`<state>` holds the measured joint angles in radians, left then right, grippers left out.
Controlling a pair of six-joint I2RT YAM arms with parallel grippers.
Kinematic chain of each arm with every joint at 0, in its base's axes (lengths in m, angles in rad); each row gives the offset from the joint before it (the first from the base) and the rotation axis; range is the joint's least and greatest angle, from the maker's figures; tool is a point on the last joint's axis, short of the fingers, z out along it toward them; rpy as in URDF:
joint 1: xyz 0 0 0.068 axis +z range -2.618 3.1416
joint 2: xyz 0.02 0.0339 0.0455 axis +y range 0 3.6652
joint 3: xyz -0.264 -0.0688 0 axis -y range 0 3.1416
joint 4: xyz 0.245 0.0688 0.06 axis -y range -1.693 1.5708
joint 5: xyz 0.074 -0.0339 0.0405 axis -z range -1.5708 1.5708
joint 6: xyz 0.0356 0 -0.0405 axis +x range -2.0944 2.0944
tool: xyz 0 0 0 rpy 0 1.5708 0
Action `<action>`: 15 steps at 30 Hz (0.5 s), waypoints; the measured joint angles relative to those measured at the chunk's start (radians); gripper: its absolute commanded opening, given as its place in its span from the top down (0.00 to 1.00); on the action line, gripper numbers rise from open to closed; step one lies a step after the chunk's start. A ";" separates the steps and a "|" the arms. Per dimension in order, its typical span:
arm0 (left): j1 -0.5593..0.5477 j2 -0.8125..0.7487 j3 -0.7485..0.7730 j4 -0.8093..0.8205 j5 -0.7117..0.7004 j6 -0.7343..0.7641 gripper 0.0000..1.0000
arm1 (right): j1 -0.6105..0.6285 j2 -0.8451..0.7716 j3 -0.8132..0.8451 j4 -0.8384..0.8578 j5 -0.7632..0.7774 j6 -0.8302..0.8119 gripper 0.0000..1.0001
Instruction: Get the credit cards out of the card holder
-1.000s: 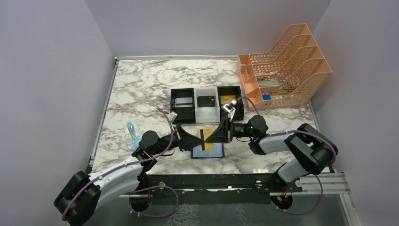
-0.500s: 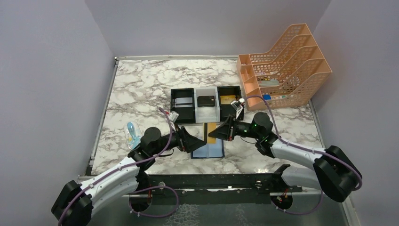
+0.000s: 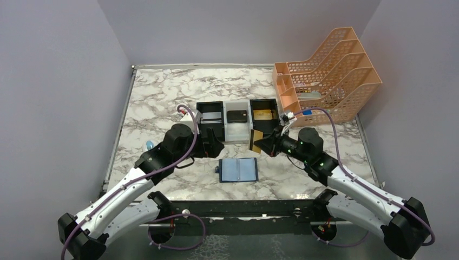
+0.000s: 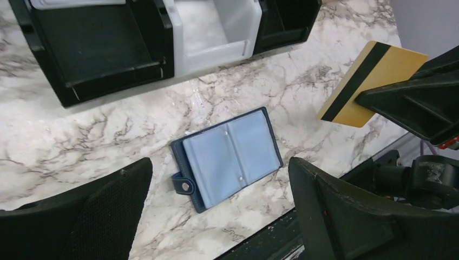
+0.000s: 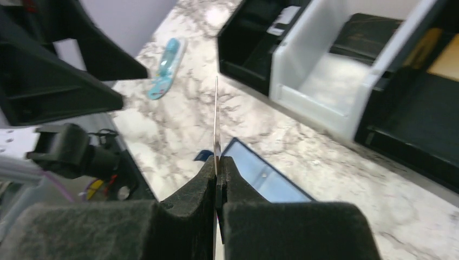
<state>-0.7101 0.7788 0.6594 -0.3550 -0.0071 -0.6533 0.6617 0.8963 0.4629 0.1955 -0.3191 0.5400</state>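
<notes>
The card holder (image 3: 238,170) lies open and flat on the marble near the front edge, its pale blue pockets up (image 4: 227,157) and its tab at the left. My right gripper (image 3: 266,143) is shut on a gold credit card (image 3: 256,140) with a black stripe (image 4: 371,84), held upright in the air behind and to the right of the holder, close to the trays. In the right wrist view the card (image 5: 216,119) shows edge-on. My left gripper (image 3: 215,145) hangs open and empty behind and left of the holder (image 5: 265,181).
Three box trays stand in a row behind: a black one (image 3: 210,129) with a silver card, a white one (image 3: 238,130) with a black card, a black one (image 3: 269,122) with a gold card. A peach file rack (image 3: 325,76) stands back right. A light blue object (image 3: 150,146) lies at the left.
My left gripper opened and drew back from the holder to the left. My right gripper carried the gold card back, away from the holder toward the trays.
</notes>
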 measured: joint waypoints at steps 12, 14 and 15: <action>-0.001 0.034 0.102 -0.200 -0.250 0.138 0.01 | -0.001 0.037 0.094 -0.216 0.407 -0.198 0.99; -0.001 0.056 0.093 -0.226 -0.269 0.145 0.01 | -0.014 0.087 0.135 -0.236 0.467 -0.217 0.99; -0.001 0.064 0.090 -0.237 -0.278 0.147 0.01 | -0.029 0.116 0.156 -0.243 0.484 -0.227 0.99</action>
<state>-0.7109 0.8429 0.7498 -0.5915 -0.2855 -0.5060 0.6331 1.0122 0.6189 -0.0479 0.1646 0.3126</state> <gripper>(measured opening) 0.992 0.015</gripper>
